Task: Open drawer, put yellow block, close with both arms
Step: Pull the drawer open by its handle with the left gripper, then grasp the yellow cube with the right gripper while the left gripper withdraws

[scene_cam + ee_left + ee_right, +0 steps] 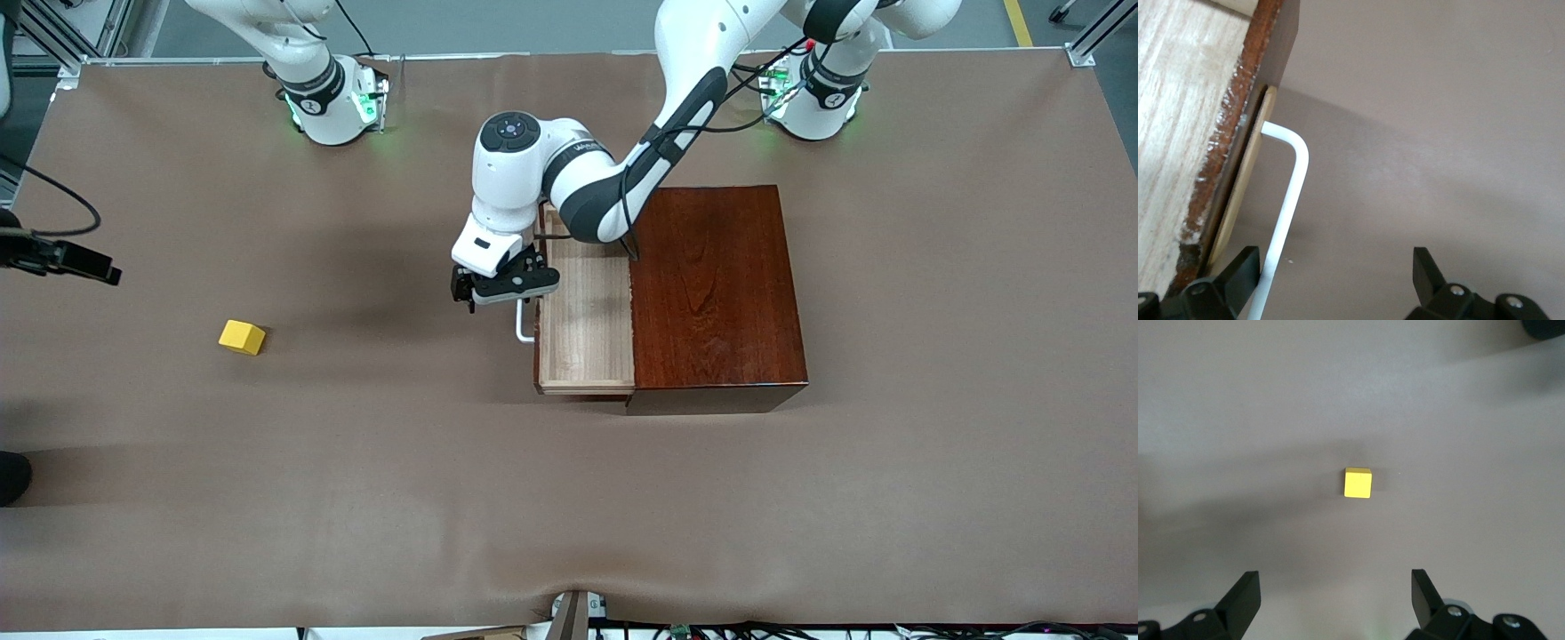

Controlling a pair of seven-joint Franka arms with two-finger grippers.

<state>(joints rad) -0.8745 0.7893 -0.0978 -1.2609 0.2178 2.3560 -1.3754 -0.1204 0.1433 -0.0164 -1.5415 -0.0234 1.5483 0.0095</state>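
Observation:
The drawer point(587, 311) is pulled out of the dark reddish-brown box point(716, 284) toward the right arm's end; its pale tray is empty. My left gripper point(495, 296) is open at the drawer's white handle point(524, 327). In the left wrist view the handle point(1288, 200) passes between the open fingers, close beside one fingertip point(1245, 263); the left gripper point(1335, 261) is not clamped on it. The yellow block point(242, 337) lies on the table toward the right arm's end. My right gripper point(1335, 587) is open and empty, high over the table, with the block point(1357, 483) below it.
The brown table cover point(569, 498) spreads wide around the box and block. A black part with a cable point(71, 258) reaches in at the right arm's end of the front view. The arm bases point(333, 102) stand along the table edge farthest from the front camera.

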